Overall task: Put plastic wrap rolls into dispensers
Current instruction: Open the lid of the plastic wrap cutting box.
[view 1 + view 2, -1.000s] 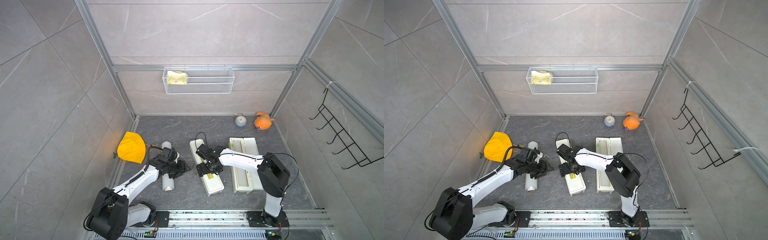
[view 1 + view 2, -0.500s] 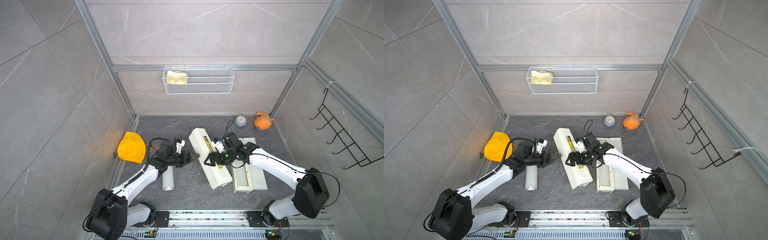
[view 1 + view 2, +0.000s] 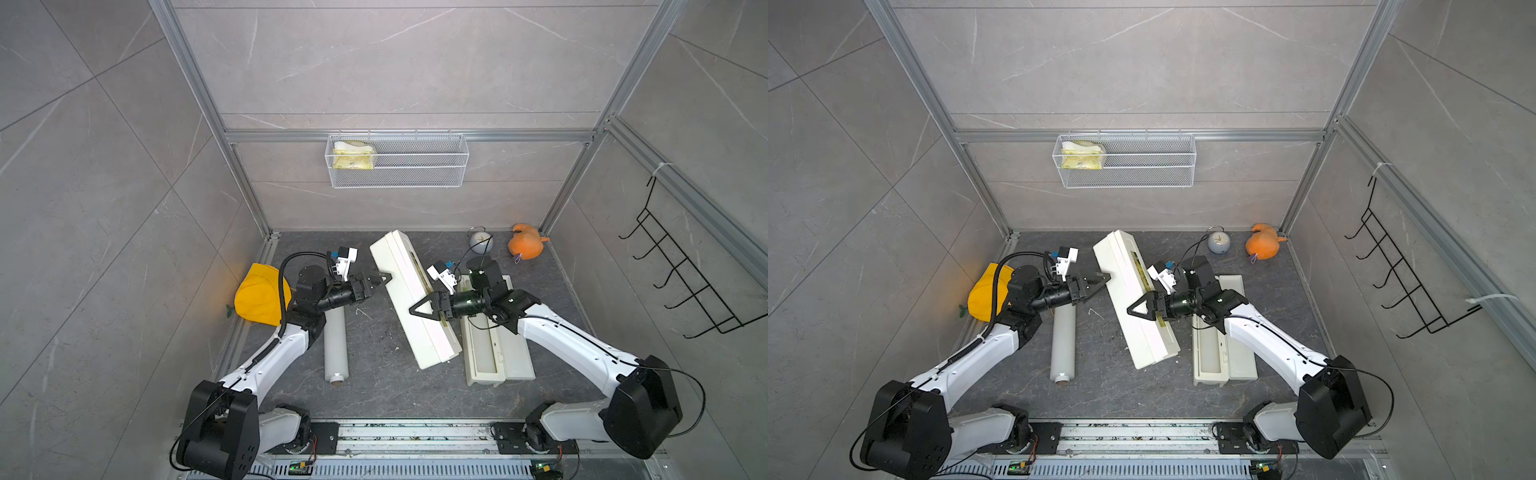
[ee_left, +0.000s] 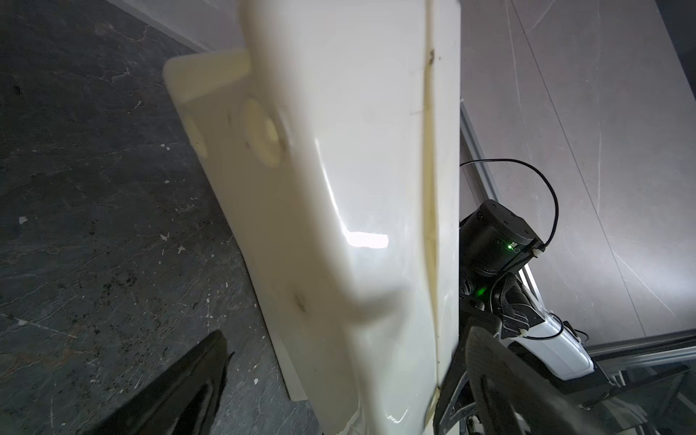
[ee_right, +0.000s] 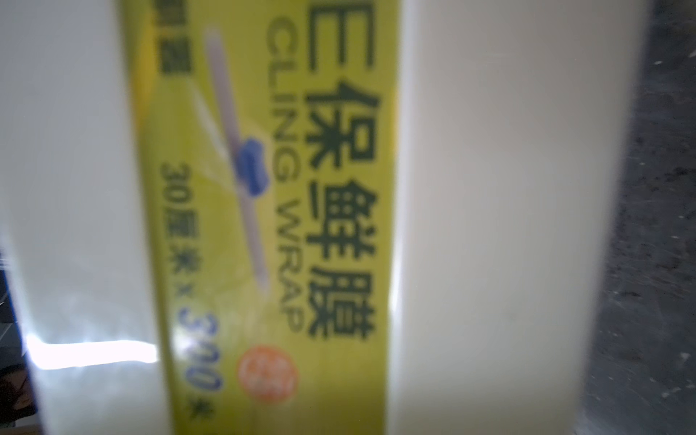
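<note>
1. We see the closed box (image 3: 399, 266) held up in the air over the middle of the desk (image 3: 374, 399), tipped on its side and running from 11 o'clock to 5 o'clock. Its yellow-green label strip faces 3 o'clock.
2. The right hand (image 3: 422, 309) reaches in from 3 o'clock and is clamped across this box. One finger lies over the upper face; the other is hidden.
3. The left hand (image 3: 380, 282) sits at the box's 9 o'clock side with its jaws apart. In the left wrist view, its fingers (image 4: 180, 388) stand either side of the box's underside, and one tip is touching or just beside the edge.
4. The roll (image 3: 336, 345) lies flat at 8 o'clock, with its near end showing the cardboard core and its far end under the left arm.
5. The open box (image 3: 515, 361) lies at 4 o'clock, just beside the closed one, lid folded out.
6. A yellow cap (image 3: 259, 297) rests at 9 o'clock.
</note>
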